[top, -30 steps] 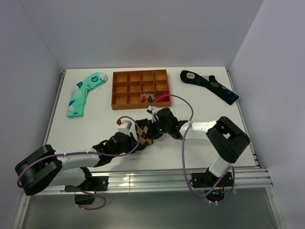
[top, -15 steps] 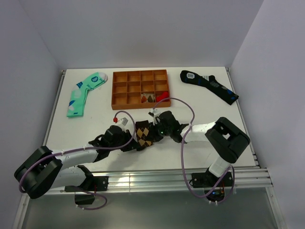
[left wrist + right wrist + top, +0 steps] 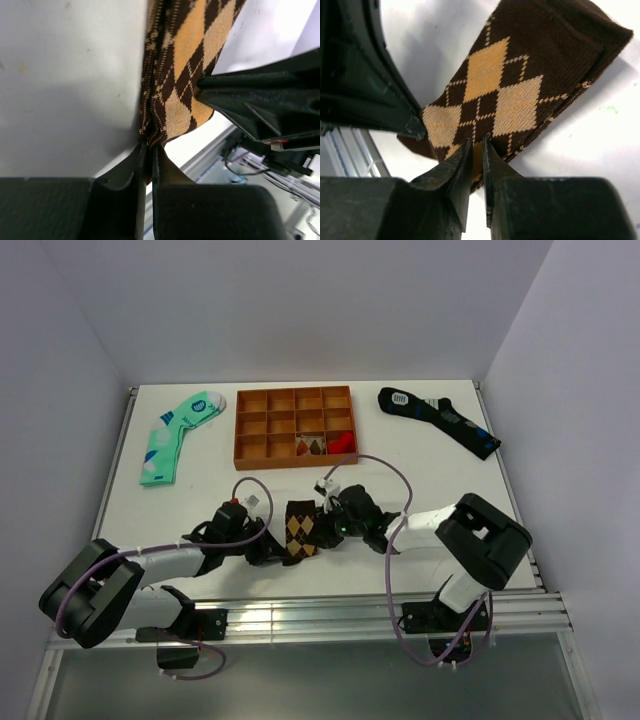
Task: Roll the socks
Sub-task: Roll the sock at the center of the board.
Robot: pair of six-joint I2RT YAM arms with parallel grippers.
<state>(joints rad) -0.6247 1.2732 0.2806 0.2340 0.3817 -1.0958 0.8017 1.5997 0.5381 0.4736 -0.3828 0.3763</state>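
Note:
The brown argyle socks (image 3: 299, 527) lie folded as a short flat bundle on the white table, near the front middle. My left gripper (image 3: 272, 545) is shut on the bundle's left edge; the left wrist view shows the socks (image 3: 187, 65) pinched between its jaws. My right gripper (image 3: 322, 530) is shut on the right edge; the right wrist view shows the socks (image 3: 515, 95) with the near edge clamped between its jaws. The left gripper's finger (image 3: 380, 95) shows at the left in that view.
An orange compartment tray (image 3: 295, 427) stands behind the socks with small items in it. A mint-green sock (image 3: 178, 434) lies at the back left. A black-navy sock (image 3: 438, 420) lies at the back right. The table's front rail (image 3: 320, 610) is close below.
Both grippers moved toward the front of the table with the socks. The compact bundle has been straightened a little between them.

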